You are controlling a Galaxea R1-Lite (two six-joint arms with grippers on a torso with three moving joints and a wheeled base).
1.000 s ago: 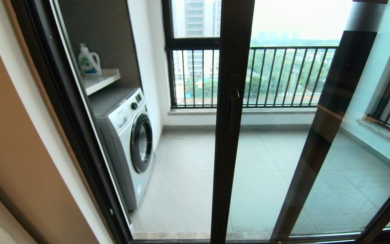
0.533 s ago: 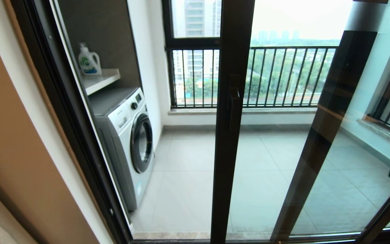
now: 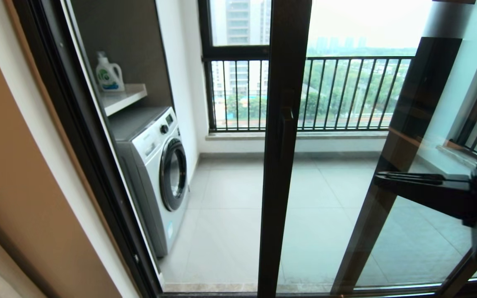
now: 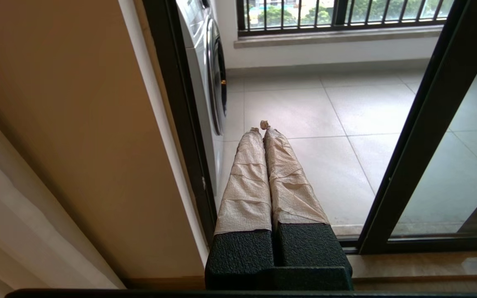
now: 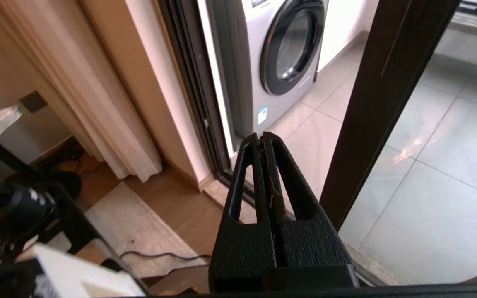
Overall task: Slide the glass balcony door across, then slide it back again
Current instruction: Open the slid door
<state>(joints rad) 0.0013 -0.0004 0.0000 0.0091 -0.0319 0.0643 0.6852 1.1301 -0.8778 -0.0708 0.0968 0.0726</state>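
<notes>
Dark frame, pale balcony
Brown-black door frame (image 3: 282, 165), white washing machine (image 3: 155, 165), grey floor tiles (image 3: 230, 215), tan-wrapped left gripper (image 4: 265, 128).

You're looking at the glass balcony door (image 3: 329, 198): a tall clear pane in a dark brown-black metal frame, standing upright and running full height. Its leading upright edge sits about mid-frame in the head view, leaving the doorway open on the robot's left. You can see its short black bar handle (image 3: 286, 132) on that upright, roughly halfway up. The bottom rail runs along the floor track.
</notes>
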